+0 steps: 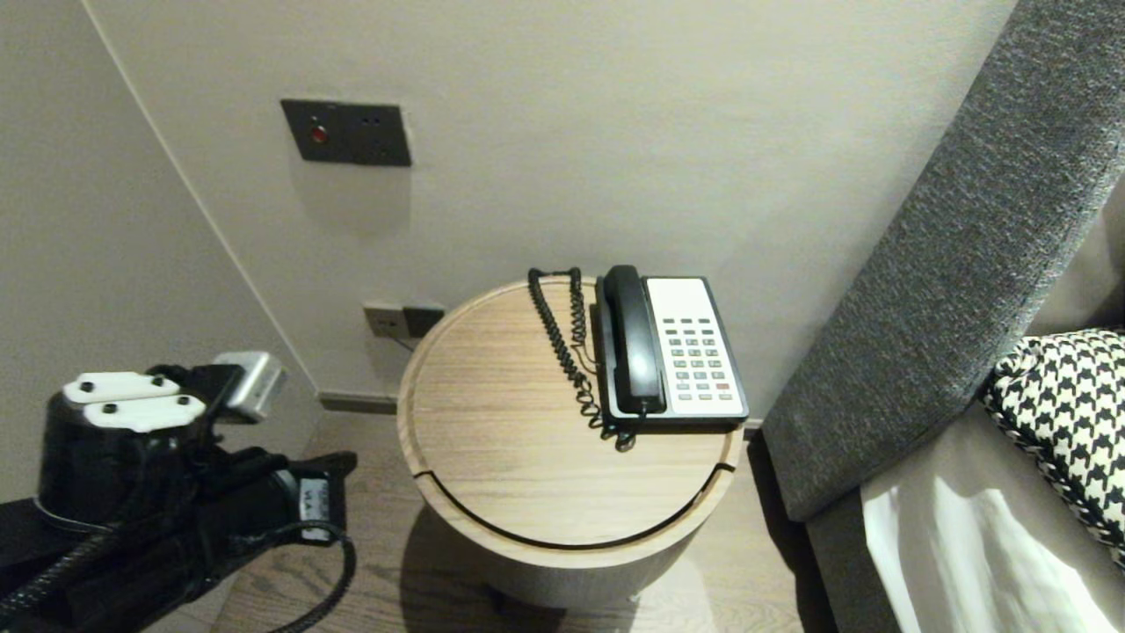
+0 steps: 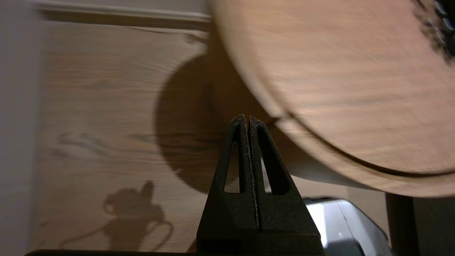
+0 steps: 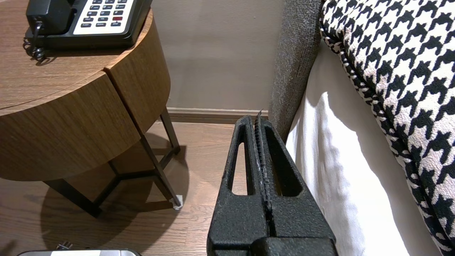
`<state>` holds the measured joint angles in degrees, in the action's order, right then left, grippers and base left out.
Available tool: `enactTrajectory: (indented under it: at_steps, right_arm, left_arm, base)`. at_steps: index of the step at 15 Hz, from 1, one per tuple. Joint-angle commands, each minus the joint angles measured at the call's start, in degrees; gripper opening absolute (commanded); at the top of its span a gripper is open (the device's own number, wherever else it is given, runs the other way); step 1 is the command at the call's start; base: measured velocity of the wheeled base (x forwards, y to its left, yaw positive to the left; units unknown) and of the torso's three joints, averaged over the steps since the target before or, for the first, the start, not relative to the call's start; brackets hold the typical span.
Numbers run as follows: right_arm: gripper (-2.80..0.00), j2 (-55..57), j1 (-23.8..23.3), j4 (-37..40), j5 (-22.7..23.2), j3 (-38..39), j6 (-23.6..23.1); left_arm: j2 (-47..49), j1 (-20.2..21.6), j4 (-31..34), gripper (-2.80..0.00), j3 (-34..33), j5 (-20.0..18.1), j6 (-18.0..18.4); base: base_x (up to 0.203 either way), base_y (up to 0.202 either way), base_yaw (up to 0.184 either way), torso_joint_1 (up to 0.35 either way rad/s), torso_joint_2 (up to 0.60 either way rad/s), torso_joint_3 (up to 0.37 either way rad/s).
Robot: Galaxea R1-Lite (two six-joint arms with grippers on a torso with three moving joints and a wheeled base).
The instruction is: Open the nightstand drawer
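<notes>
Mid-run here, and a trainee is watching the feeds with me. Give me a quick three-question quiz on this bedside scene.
1. True or false: the handset rests on the telephone.
2. The left gripper, left of the round table, has its fingers: A) open, B) shut on nothing, C) shut on a cable.
3. In the head view, on which side of the telephone does the coiled cord lie?
Key: 1 true; 2 B; 3 left.
</notes>
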<state>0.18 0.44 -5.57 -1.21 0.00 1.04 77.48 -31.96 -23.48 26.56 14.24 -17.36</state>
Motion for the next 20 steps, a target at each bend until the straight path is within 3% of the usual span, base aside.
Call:
enactTrajectory:
  at_steps: [1, 7, 12, 15, 20]
  right_arm:
    - [-2.80, -0.01, 0.09, -0.05, -0.02, 2.29, 0.01]
    - [-2.80, 0.00, 0.09, -0.05, -0.02, 2.29, 0.01]
    - [-2.80, -0.01, 0.09, -0.05, 0.05, 2.29, 0.01]
    - [-2.80, -0.01, 0.09, -0.05, -0.02, 2.29, 0.01]
    - [-2.80, 0.08, 0.09, -0.05, -0.02, 2.29, 0.01]
  left_arm:
    - [-9.96, 8.37, 3.54, -2.80, -0.61, -2.14, 2.17]
    - [-26.89, 20.09, 5.58, -2.80, -13.85, -7.44, 8.01]
    - [-39.83, 25.65, 5.23, -2.80, -24.55, -6.84, 12.56]
    - [-45.57, 28.83, 8.98, -2.80, -26.50, -7.92, 15.28]
    - [-52.16, 32.95, 12.60, -2.80, -26.56, -11.58, 15.42]
  base:
    - [0.000, 0.000, 0.000, 0.000, 0.00, 0.000]
    - [0.000, 0.000, 0.000, 0.000, 0.00, 0.000]
    - [0.000, 0.000, 0.000, 0.000, 0.00, 0.000]
    - [0.000, 0.000, 0.000, 0.000, 0.00, 0.000]
    - [0.000, 0.000, 0.000, 0.000, 0.00, 0.000]
